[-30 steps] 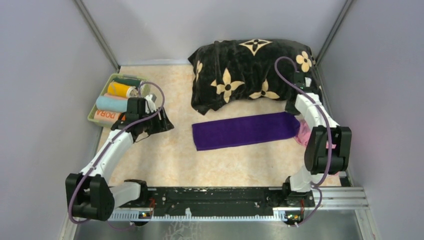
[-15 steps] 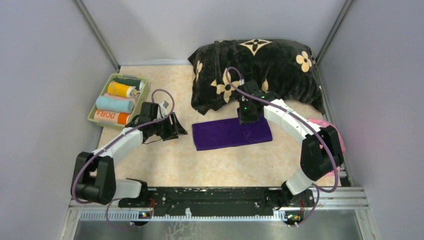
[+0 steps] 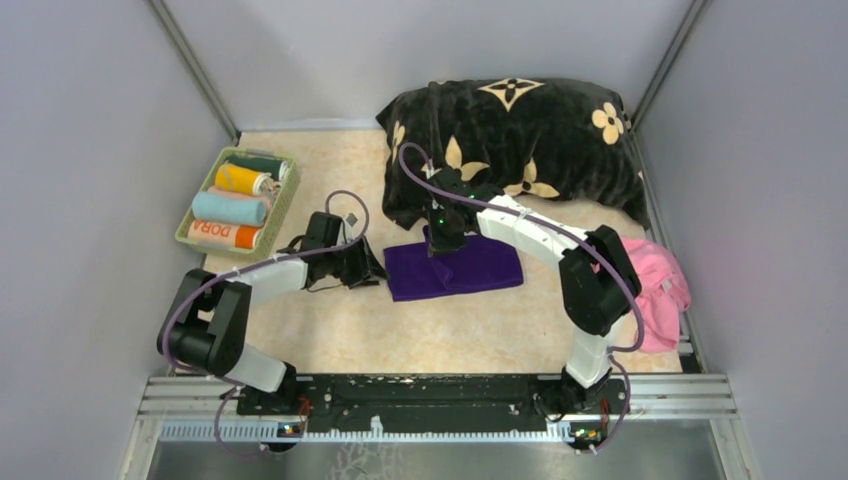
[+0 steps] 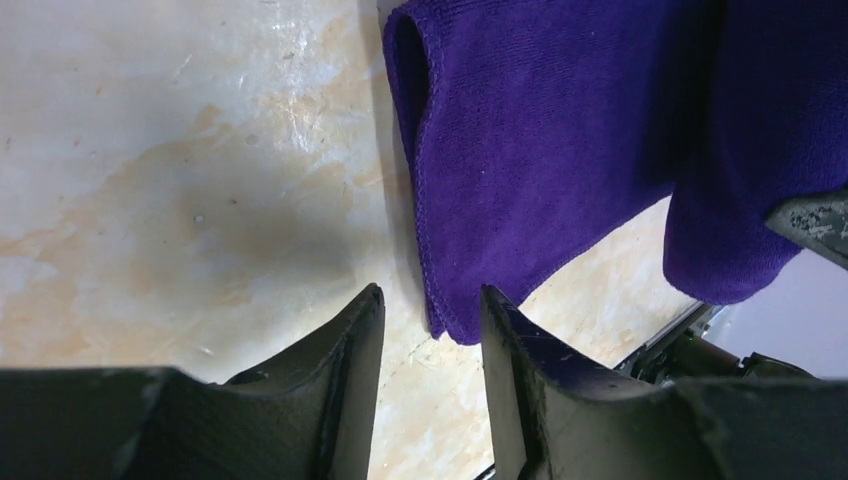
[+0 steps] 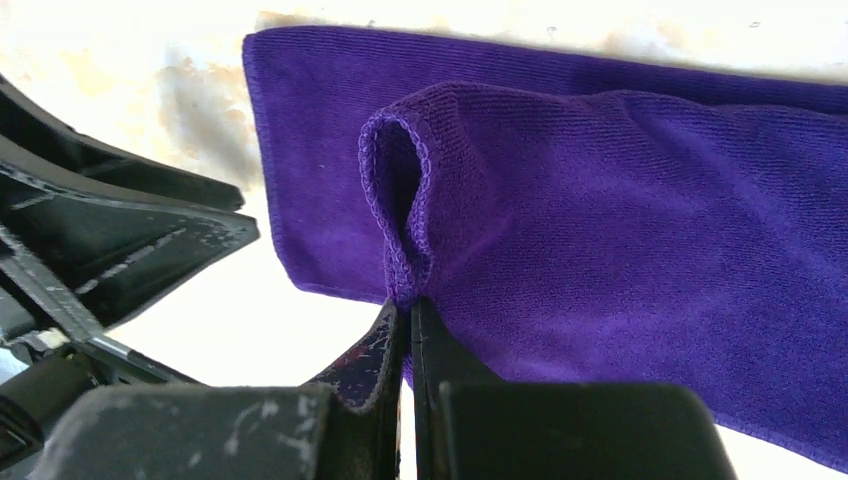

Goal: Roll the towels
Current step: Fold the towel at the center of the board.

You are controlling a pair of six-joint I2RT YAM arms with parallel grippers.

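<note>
We count at least 4 small rolled terry towels [image 3: 232,205] in the green plastic tray [image 3: 283,200] on the left, so that part looks done, while a crumpled pink towel [image 3: 655,285] lies unrolled at the right edge. The dark purple terry towel [image 3: 490,270] lies mid-table with one end doubled over itself by the right gripper [image 5: 408,305], clamped tight on the hem, and we judge this roll barely begun. The left gripper [image 4: 432,295] hovers half open and empty at the towel's left corner.

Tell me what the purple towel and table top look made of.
Purple towel: soft matte cloth, probably terry; fine ribbed pile and stitched hem show. Table top: hard, faintly glossy, beige marbling; stone or printed laminate, cannot tell which.
</note>
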